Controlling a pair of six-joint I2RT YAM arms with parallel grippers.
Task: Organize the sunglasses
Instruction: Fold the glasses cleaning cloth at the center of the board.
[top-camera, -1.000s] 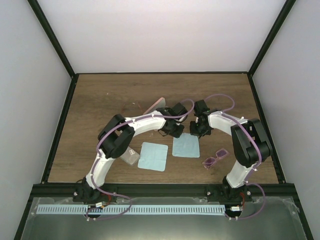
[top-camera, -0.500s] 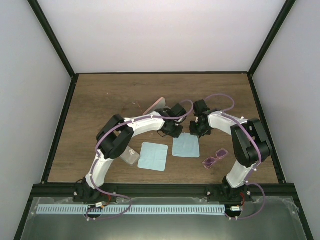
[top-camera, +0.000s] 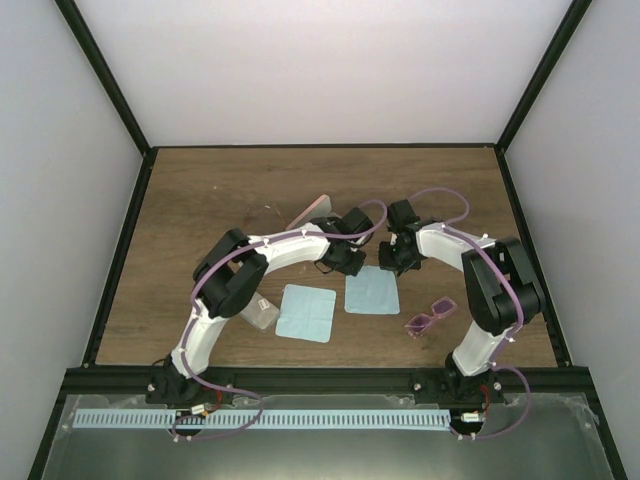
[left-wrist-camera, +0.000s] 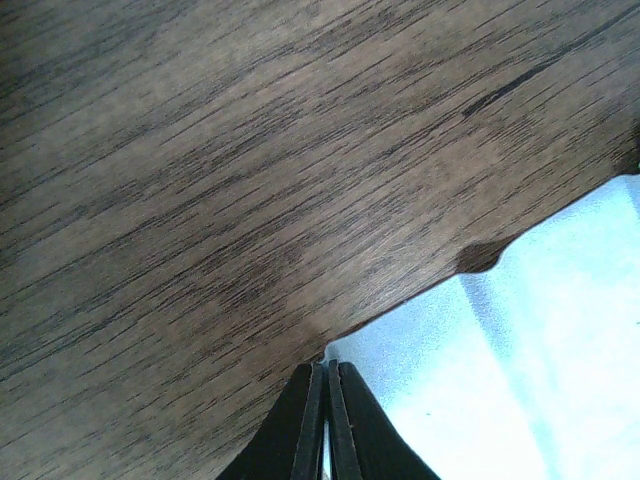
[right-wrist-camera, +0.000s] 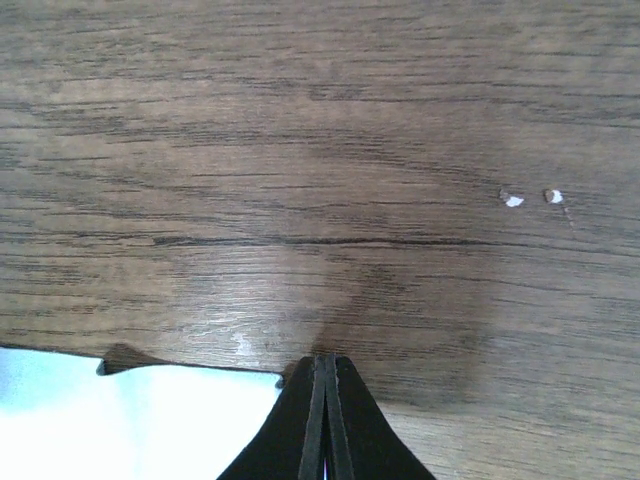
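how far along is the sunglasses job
Done: nothing visible yet. The orange pair lies loose near the pink case, and the purple pair lies loose near the right arm. In hand: the left gripper and right gripper are each shut on a far corner of the centre cloth. To do: both pairs to be put away; the second cloth and grey case lie untouched.
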